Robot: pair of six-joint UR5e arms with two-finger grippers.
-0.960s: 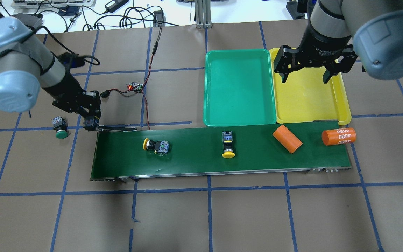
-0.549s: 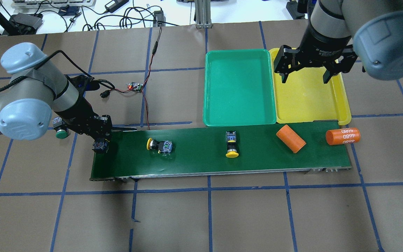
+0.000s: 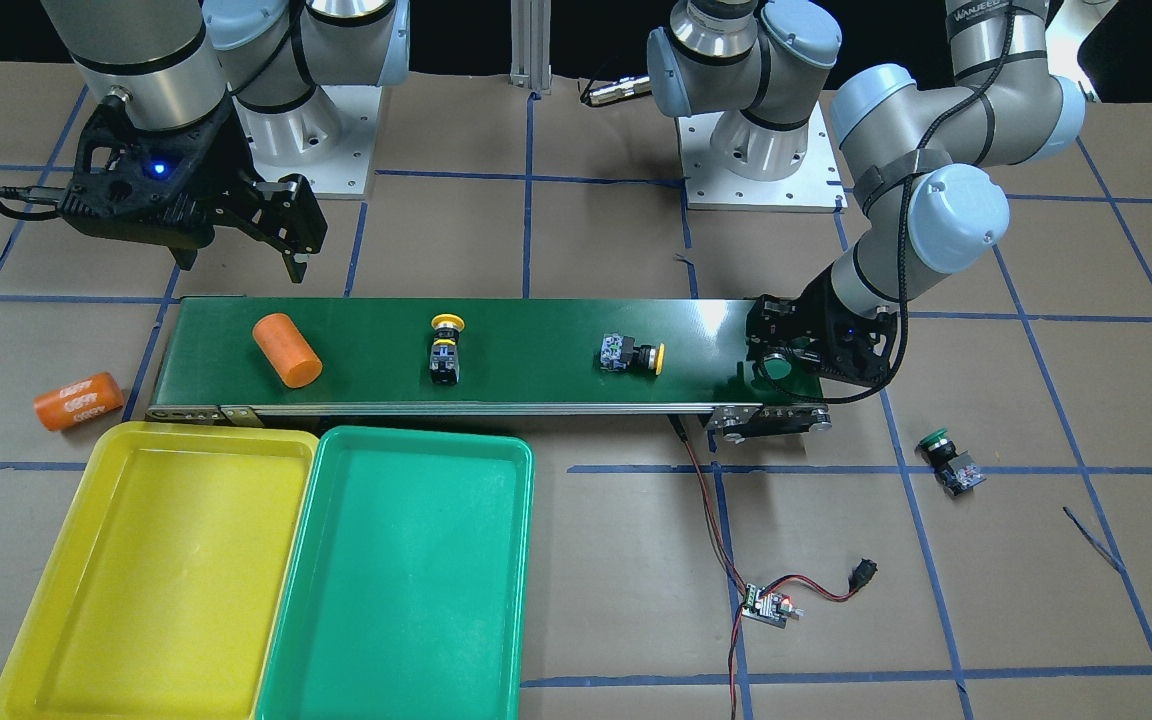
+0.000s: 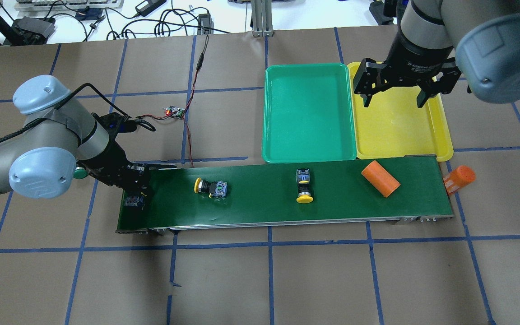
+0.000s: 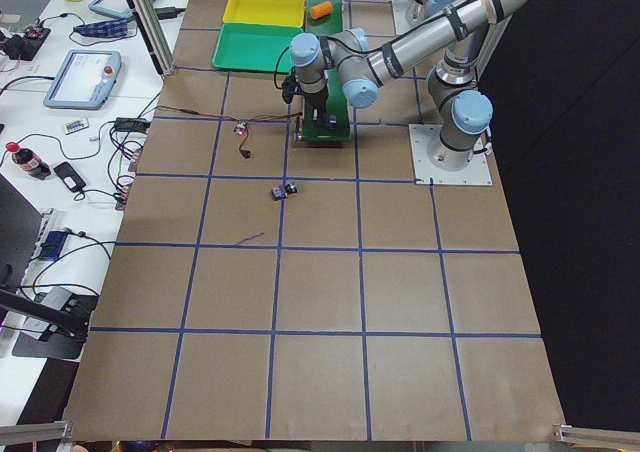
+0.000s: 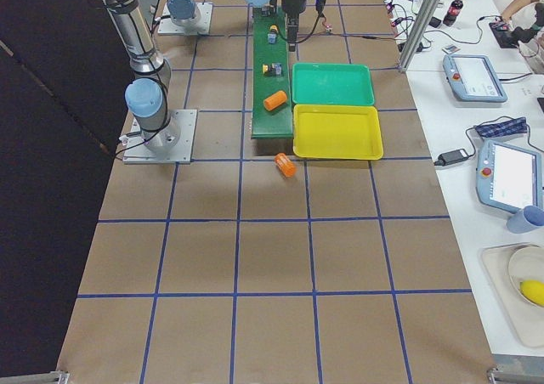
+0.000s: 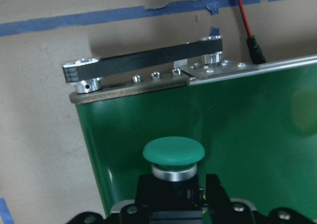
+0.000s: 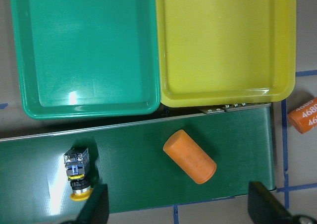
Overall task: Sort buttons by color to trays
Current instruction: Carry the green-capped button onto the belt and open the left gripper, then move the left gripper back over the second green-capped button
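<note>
My left gripper (image 4: 133, 195) is opening around a green button (image 7: 173, 152), low over the left end of the dark green belt (image 4: 251, 205); its green cap (image 3: 779, 366) shows under the fingers. Another green button (image 3: 948, 460) lies on the table beside that belt end, partly hidden by my left arm in the overhead view. Two yellow buttons (image 4: 210, 187) (image 4: 304, 186) lie on their sides on the belt. The green tray (image 4: 307, 113) and yellow tray (image 4: 395, 131) sit side by side behind the belt. My right gripper (image 4: 393, 97) hangs open above the yellow tray.
One orange cylinder (image 4: 379, 178) lies on the belt near its right end. The other, printed 4680 (image 3: 78, 400), lies on the table just off that end. A small circuit board (image 4: 175, 112) with red wires sits behind the belt's left part.
My left arm carried the green button from beside the belt to over its left end. The belt's load drifted right, and the 4680 cylinder dropped off the right end. My right gripper stayed still.
</note>
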